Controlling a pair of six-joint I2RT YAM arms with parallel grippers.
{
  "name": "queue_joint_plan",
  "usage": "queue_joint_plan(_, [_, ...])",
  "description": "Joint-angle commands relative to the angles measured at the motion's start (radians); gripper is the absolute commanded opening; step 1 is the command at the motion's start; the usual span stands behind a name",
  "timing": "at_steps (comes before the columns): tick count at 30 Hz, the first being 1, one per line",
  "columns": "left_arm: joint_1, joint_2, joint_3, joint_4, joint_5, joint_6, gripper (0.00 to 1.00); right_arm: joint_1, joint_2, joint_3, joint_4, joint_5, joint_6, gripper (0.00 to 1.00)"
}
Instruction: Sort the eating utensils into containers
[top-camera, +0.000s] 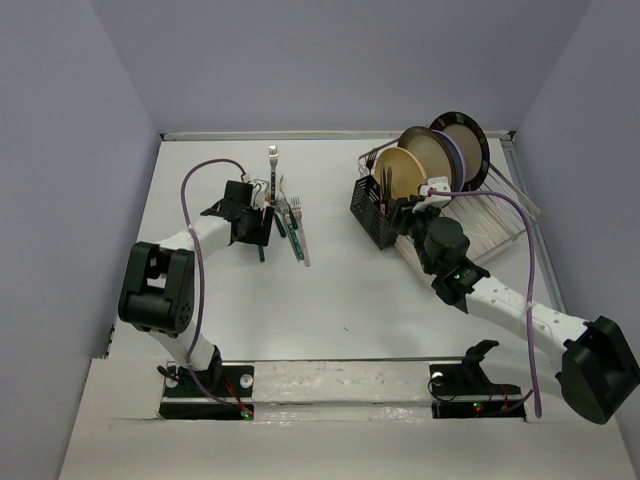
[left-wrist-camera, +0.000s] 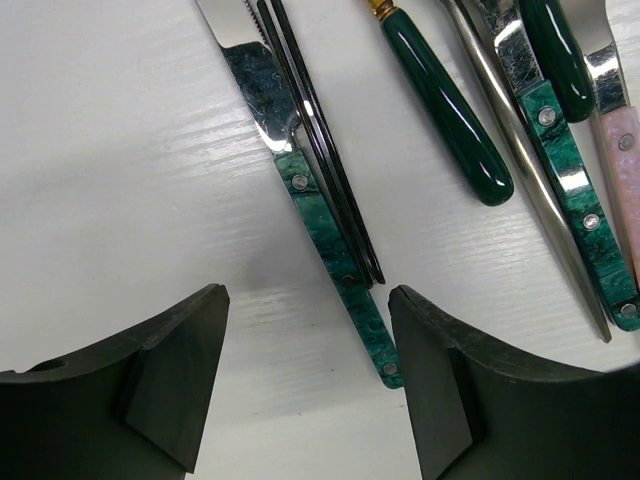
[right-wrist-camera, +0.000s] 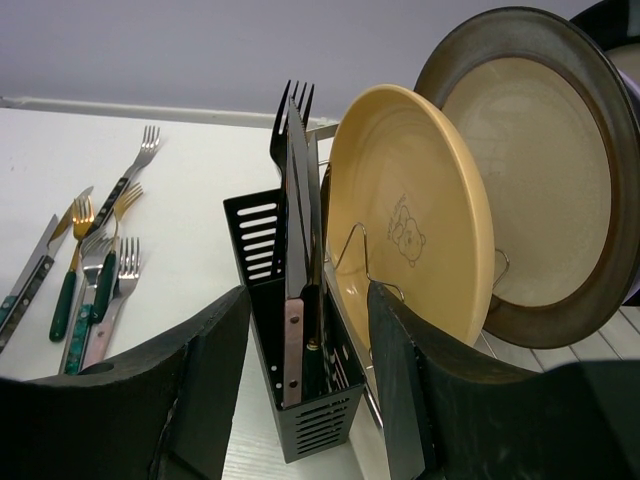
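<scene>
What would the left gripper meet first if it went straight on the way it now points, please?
The left gripper would most likely meet the green-handled knife first: its handle end lies between the open fingers, with the white table beneath. Depth is unclear.

One black perforated rectangular cutlery caddy (right-wrist-camera: 265, 235). One wire dish rack (top-camera: 495, 220). Four round ceramic plates (right-wrist-camera: 420, 230) racked. Loose slim forks and knives (right-wrist-camera: 66, 295) on white table (top-camera: 350, 290): about seven, overlapping, count unsure. Inside caddy: at least two more.
</scene>
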Motion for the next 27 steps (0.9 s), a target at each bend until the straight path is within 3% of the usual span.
queue_joint_plan(1, [0.027,-0.056,0.024,-0.007,0.037,0.0,0.76,-0.007,-0.023,-0.002,0.024,-0.003,-0.011,0.56])
queue_joint_plan(27, [0.06,0.135,0.115,0.054,0.034,-0.035,0.73,-0.007,-0.029,-0.004,0.015,0.005,-0.011,0.56])
